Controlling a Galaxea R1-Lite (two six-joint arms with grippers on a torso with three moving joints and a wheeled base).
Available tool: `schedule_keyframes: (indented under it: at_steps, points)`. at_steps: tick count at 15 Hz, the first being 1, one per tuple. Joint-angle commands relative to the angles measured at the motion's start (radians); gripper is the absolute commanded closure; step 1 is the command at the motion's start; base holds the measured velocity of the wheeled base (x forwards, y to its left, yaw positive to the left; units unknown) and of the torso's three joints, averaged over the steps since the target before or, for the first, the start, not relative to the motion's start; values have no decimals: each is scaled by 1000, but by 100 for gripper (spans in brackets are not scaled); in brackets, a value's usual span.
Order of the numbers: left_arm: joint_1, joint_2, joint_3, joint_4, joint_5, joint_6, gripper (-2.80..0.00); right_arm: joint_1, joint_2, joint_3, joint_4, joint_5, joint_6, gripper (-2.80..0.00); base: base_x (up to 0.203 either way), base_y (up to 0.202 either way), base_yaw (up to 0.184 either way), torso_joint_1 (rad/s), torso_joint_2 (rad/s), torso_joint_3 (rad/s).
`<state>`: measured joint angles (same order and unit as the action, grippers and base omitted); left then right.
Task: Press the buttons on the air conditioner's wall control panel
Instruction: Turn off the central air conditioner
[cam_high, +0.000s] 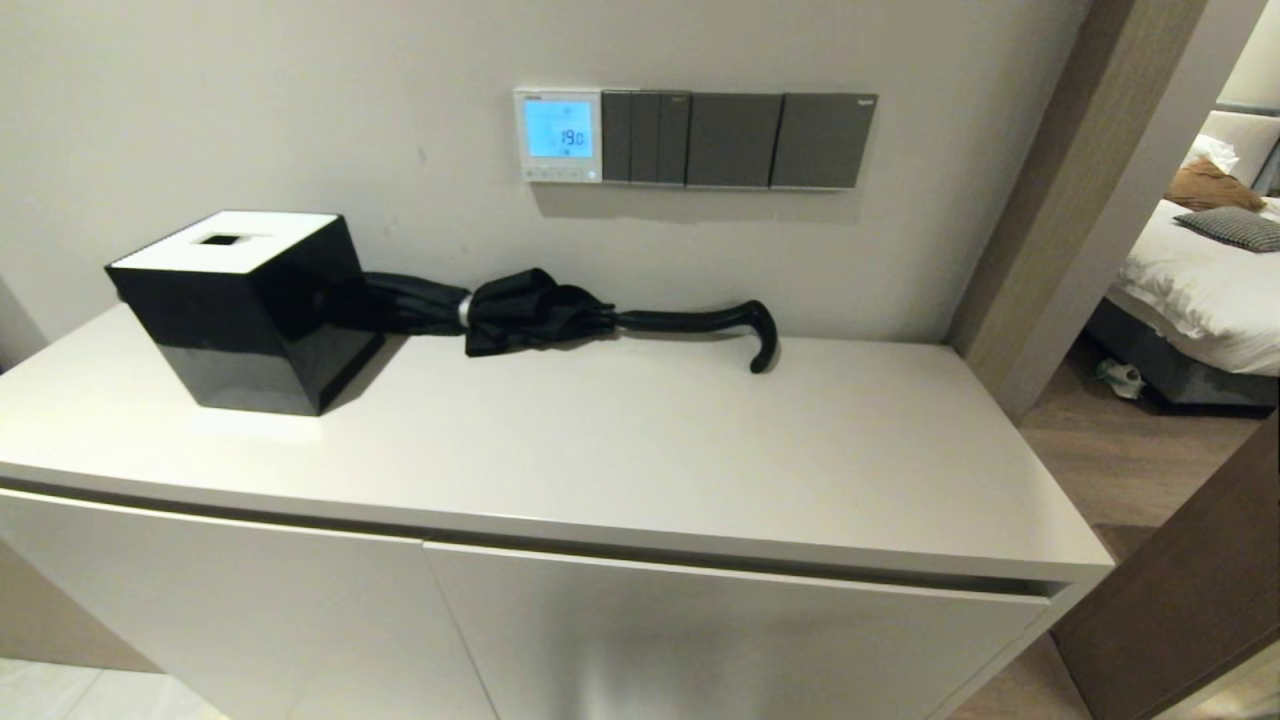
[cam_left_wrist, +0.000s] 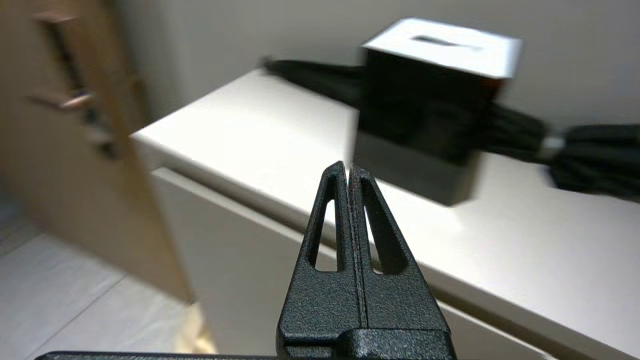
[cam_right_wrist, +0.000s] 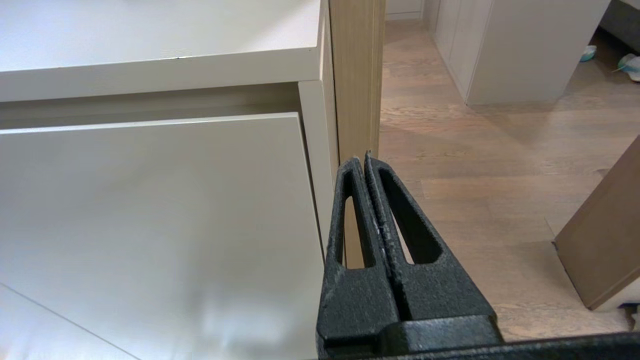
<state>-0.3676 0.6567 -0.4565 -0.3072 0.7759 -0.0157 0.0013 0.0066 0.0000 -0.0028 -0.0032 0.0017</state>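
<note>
The air conditioner's wall control panel (cam_high: 558, 135) is a small white-framed thermostat on the wall above the cabinet; its screen glows light blue and reads 19.0. The buttons (cam_high: 559, 173) are a row of tiny pale keys along its bottom edge. Neither arm shows in the head view. My left gripper (cam_left_wrist: 348, 167) is shut and empty, low in front of the cabinet's left end, facing the black box. My right gripper (cam_right_wrist: 362, 159) is shut and empty, low by the cabinet's right front corner. The panel shows in neither wrist view.
Dark grey switch plates (cam_high: 738, 140) adjoin the panel on its right. A black tissue box (cam_high: 250, 312) with a white top and a folded black umbrella (cam_high: 560, 312) lie on the white cabinet top (cam_high: 640, 440) below the panel. A wooden door frame (cam_high: 1060, 200) stands at right.
</note>
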Motion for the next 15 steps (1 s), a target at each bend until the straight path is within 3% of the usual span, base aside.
schedule_keyframes:
  at_steps: [1, 5, 8, 13, 15]
  points:
    - [97, -62, 66, -1, 17, -8, 0, 0, 0, 3, 0, 0, 0, 0, 0, 0, 0, 0, 0, 0]
    - [239, -270, 134, 86, 9, 44, 0, 0, 0, 3, 0, 0, 0, 0, 0, 0, 0, 0, 0, 0]
    - [335, -311, 209, 139, -35, 46, 0, 0, 0, 3, 0, 0, 0, 0, 0, 0, 0, 0, 0, 0]
    - [394, -376, 337, 151, -386, 52, 0, 0, 0, 3, 0, 0, 0, 0, 0, 0, 0, 0, 0, 0]
    - [405, -395, 418, 144, -472, 62, 0, 0, 0, 3, 0, 0, 0, 0, 0, 0, 0, 0, 0, 0]
